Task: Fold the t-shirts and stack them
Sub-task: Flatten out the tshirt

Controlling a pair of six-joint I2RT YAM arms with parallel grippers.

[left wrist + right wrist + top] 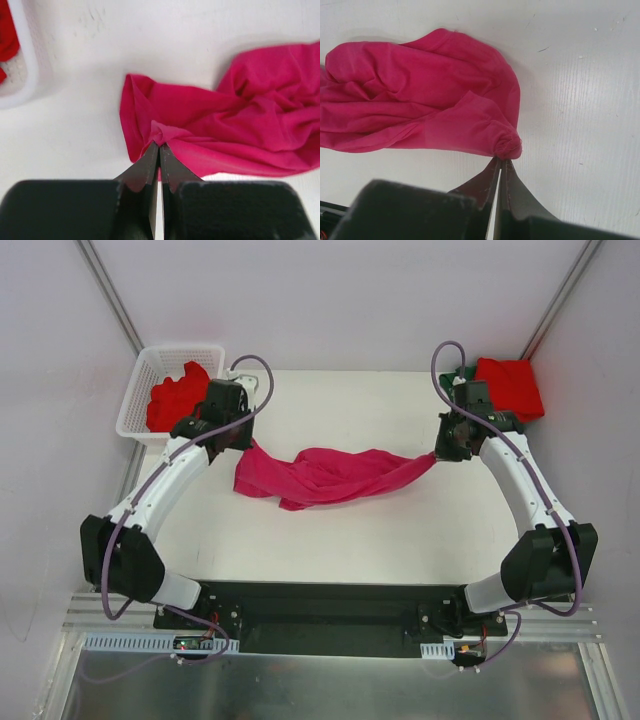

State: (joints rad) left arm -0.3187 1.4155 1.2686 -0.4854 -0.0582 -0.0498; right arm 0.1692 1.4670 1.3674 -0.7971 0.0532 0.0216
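The left tool (pixel 159 145) is pinched tight on one bunched end of the magenta-pink t-shirt (pixel 325 475), and the right tool (pixel 501 159) nips its opposite end. The shirt lies crumpled across the middle of the table (pixel 400 530). At the far left corner, a red t-shirt (pixel 175 395) fills the white lattice basket (pixel 135 410). At the far right corner, a folded red t-shirt (pixel 510 385) seemingly rests on a dark green t-shirt (pixel 462 373).

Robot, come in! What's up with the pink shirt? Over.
Left gripper, right gripper: shut, one on each end of pink t-shirt. Shirt bunched on table, unfolded. Nothing blocking.
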